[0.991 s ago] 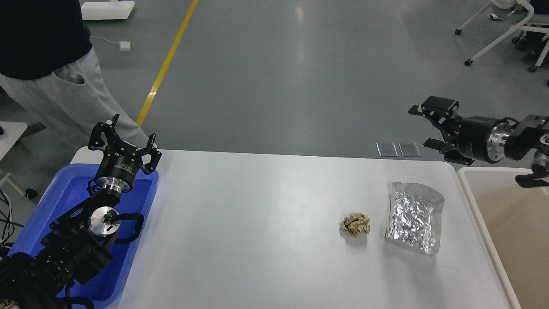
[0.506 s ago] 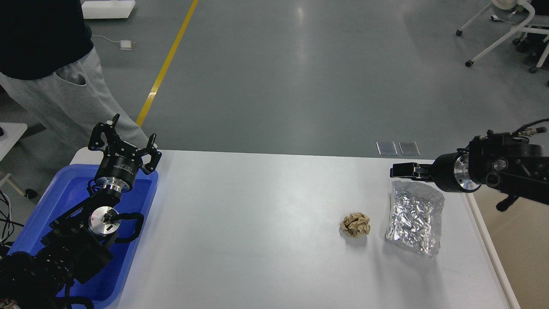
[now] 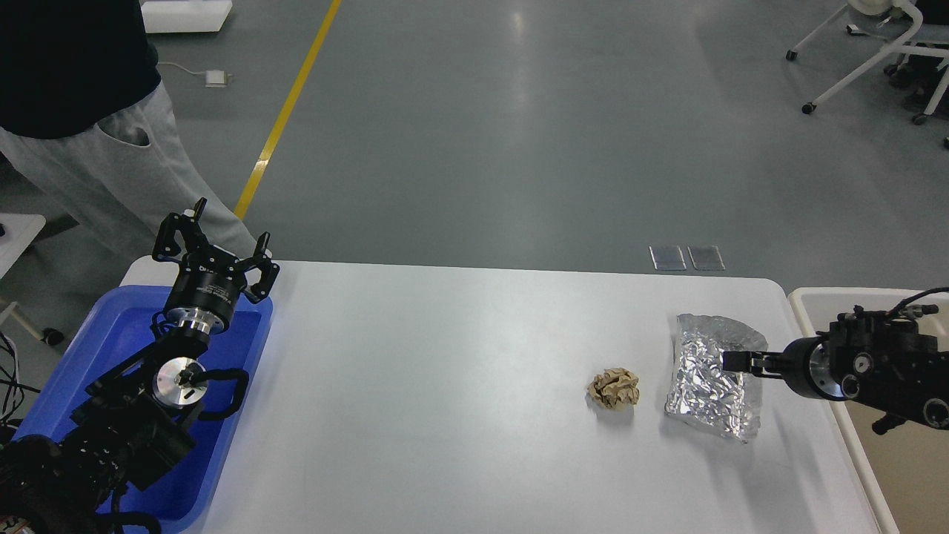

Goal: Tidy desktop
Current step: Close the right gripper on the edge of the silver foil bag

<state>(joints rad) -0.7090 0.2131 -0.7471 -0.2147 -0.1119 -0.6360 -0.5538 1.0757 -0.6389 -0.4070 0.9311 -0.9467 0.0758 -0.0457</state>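
Observation:
The white desktop [image 3: 445, 386] holds a crumpled brown paper ball [image 3: 614, 389] and, just right of it, a wrinkled silver foil bag [image 3: 708, 386]. My right gripper [image 3: 730, 361] reaches in low from the right, with its tip over the right half of the foil bag. It is seen edge-on, so I cannot tell its fingers apart or whether it touches the bag. My left gripper [image 3: 216, 241] is open and empty, pointing up above the far end of the blue tray [image 3: 89, 356].
The blue tray lies at the desktop's left edge, under my left arm. A beige bin [image 3: 815, 300] stands off the right edge. A person [image 3: 81, 111] stands at the far left corner. Office chairs [image 3: 882, 52] are far back right.
My right arm has swung down and toward me, from high beyond the desktop's far right corner to low over the foil bag. The left arm, paper ball and bag have not moved.

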